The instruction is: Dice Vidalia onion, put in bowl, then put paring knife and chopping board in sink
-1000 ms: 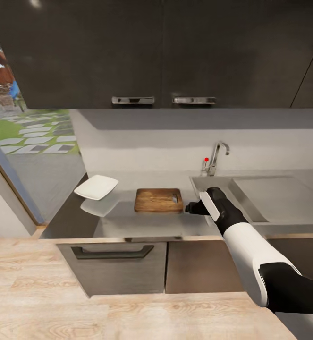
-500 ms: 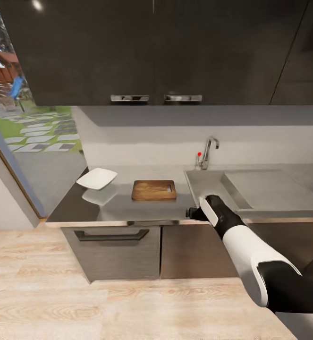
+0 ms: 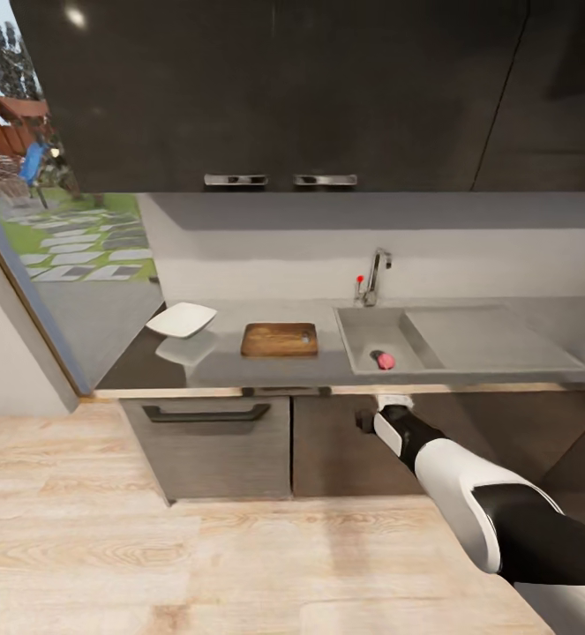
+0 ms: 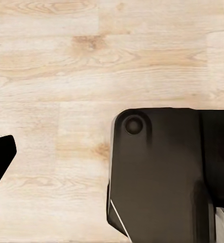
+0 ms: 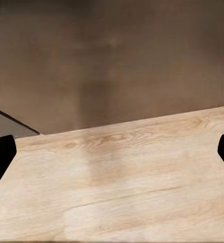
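Observation:
The dark brown chopping board (image 3: 280,339) lies on the grey countertop (image 3: 230,370), and the white bowl (image 3: 182,319) sits left of it. To the board's right is the sink (image 3: 356,328) with its chrome tap (image 3: 373,276); a small pinkish-red round thing (image 3: 382,360), apparently the onion, rests in the basin. I cannot make out the paring knife. My right gripper (image 3: 365,420) hangs below the counter edge in front of the dark cabinet, and in the right wrist view it (image 5: 112,154) stands open and empty. In the left wrist view one dark fingertip (image 4: 0,158) shows over the wood floor.
Dark wall cabinets (image 3: 274,97) hang over the counter. A drawer with a bar handle (image 3: 206,413) is below the board. Light wood floor (image 3: 151,529) lies between me and the cabinets. A glass opening (image 3: 54,229) at the left shows a garden. A dark robot part (image 4: 162,172) sits beside the left fingertip.
The whole view has pulled back from the counter, so the camera moved. My right gripper dropped from beside the board to below the counter edge. The sink basin and the pinkish thing came into view.

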Controlling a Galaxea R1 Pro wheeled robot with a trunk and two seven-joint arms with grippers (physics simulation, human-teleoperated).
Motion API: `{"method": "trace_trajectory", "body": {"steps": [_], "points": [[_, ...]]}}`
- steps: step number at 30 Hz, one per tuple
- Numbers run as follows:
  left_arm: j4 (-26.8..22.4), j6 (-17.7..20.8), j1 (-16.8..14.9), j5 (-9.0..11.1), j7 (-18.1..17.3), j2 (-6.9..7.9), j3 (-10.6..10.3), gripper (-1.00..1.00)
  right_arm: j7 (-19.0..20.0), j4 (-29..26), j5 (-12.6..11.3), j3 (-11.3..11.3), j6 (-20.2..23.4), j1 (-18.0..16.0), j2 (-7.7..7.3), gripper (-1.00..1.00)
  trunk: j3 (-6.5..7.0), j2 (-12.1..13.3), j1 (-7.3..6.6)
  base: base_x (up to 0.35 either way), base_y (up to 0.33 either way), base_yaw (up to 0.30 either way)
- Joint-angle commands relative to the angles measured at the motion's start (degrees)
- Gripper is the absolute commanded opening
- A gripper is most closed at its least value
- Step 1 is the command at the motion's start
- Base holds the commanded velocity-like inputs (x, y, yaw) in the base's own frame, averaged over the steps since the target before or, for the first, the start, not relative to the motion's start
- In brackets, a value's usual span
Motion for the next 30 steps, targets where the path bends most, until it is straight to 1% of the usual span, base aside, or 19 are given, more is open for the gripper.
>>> {"method": "trace_trajectory", "body": {"steps": [1, 2, 4, 6, 7, 9, 11, 12, 13, 14, 15, 16, 18, 19, 21, 22, 24, 27, 30], "points": [[-0.1, 0.0, 0.0, -0.4, 0.5, -0.01, 0.0, 1.0, -0.3, 0.7, -0.5, 0.4, -0.6, 0.0, -0.02, 1.0, -0.11, -0.1, 0.01, -0.275, -0.095, 0.0], [-0.1, 0.0, 0.0, -0.4, 0.5, -0.01, 0.0, 1.0, -0.3, 1.3, -0.5, 0.4, -1.5, 0.0, -0.01, 1.0, -0.11, -0.1, 0.01, -0.275, -0.095, 0.0], [-0.1, 0.0, 0.0, -0.4, 0.5, -0.01, 0.0, 1.0, -0.2, 3.4, -0.4, 0.4, -5.4, 0.1, 0.0, 1.0, -0.11, -0.1, 0.01, -0.275, -0.095, 0.0], [-0.1, 0.0, 0.0, -0.4, 0.5, -0.01, 0.0, 1.0, -0.2, 4.2, -0.3, 0.4, -7.3, 0.2, 0.02, 1.0, -0.11, -0.1, 0.01, -0.275, -0.095, 0.0], [-0.1, 0.0, 0.0, -0.4, 0.5, -0.01, 0.0, 1.0, -0.2, 5.0, -0.2, 0.4, -9.2, 0.6, 0.09, 1.0, -0.11, -0.1, 0.01, -0.265, -0.088, 0.0], [-0.2, 0.0, 0.0, -0.4, 0.5, -0.01, 0.0, 1.0, -0.2, 5.6, 0.0, 0.4, -11.1, 1.5, 0.16, 1.0, -0.11, -0.1, 0.01, -0.23, -0.069, 0.0], [-0.2, 0.0, 0.0, -0.4, 0.5, -0.01, 0.0, 1.0, -0.2, 6.2, 0.5, 0.4, -14.4, 3.2, 0.21, 1.0, -0.11, -0.1, 0.01, -0.128, -0.035, 0.0], [-0.2, 0.0, 0.0, -0.4, 0.5, -0.01, 0.0, 1.0, -0.2, 6.4, 1.1, 0.4, -17.0, 4.5, 0.21, 1.0, -0.11, -0.1, 0.01, -0.073, -0.02, 0.0], [-0.2, 0.0, 0.0, -0.4, 0.5, -0.01, 0.0, 1.0, -0.2, 6.5, 1.4, 0.4, -18.4, 5.1, 0.23, 1.0, -0.11, -0.1, 0.01, -0.058, -0.016, 0.0], [-0.3, 0.0, 0.0, -0.4, 0.5, -0.01, 0.0, 1.0, -0.2, 6.6, 2.2, 0.4, -21.3, 6.4, 0.24, 1.0, -0.11, -0.1, 0.01, -0.037, -0.01, 0.0], [-0.3, 0.0, 0.0, -0.4, 0.5, -0.03, 0.0, 1.0, -0.2, 6.7, 2.6, 0.4, -22.7, 6.9, 0.25, 1.0, -0.11, -0.1, 0.01, -0.03, -0.008, 0.0], [-0.3, 0.0, 0.0, -0.4, 0.5, -0.05, 0.0, 1.0, -0.2, 6.8, 3.5, 0.4, -25.6, 8.0, 0.29, 1.0, -0.11, -0.1, 0.01, -0.019, -0.005, 0.0], [-0.4, 0.0, 0.0, -0.5, 0.5, -0.09, 0.0, 1.0, -0.2, 6.9, 4.2, 0.4, -28.4, 9.0, 0.34, 1.0, -0.11, -0.1, 0.01, -0.014, -0.004, 0.0], [-0.5, 0.0, 0.0, -0.5, 0.5, -0.12, 0.0, 1.0, -0.2, 6.9, 4.8, 0.4, -30.8, 10.0, 0.41, 1.0, -0.11, -0.1, 0.01, -0.008, -0.002, 0.0], [-0.8, 0.0, 0.0, -0.5, 0.6, -0.15, 0.0, 1.0, -0.2, 6.9, 5.4, 0.4, -33.9, 11.3, 0.52, 1.0, -0.11, -0.1, 0.01, -0.005, -0.001, 0.0], [-0.9, 0.0, 0.0, -0.5, 0.6, -0.16, 0.0, 1.0, -0.1, 7.0, 5.6, 0.4, -34.8, 11.7, 0.56, 1.0, -0.11, -0.1, 0.01, -0.003, -0.001, 0.0], [-1.6, 0.0, 0.0, -0.5, 0.6, -0.17, 0.1, 1.0, 0.4, 7.0, 6.0, 0.4, -37.2, 12.8, 0.63, 1.0, -0.11, -0.1, 0.01, -0.002, -0.001, 0.0], [-2.9, 0.1, 0.0, -0.5, 0.7, -0.18, 0.1, 1.0, 2.8, 7.0, 6.4, 0.4, -40.7, 14.4, 0.68, 1.0, -0.11, -0.1, 0.01, 0.0, 0.0, 0.0], [-3.6, 0.1, 0.0, -0.5, 0.8, -0.18, 0.1, 1.0, 4.9, 7.0, 6.6, 0.4, -43.0, 15.7, 0.7, 1.0, -0.11, -0.1, 0.01, 0.0, 0.0, 0.0]]}}
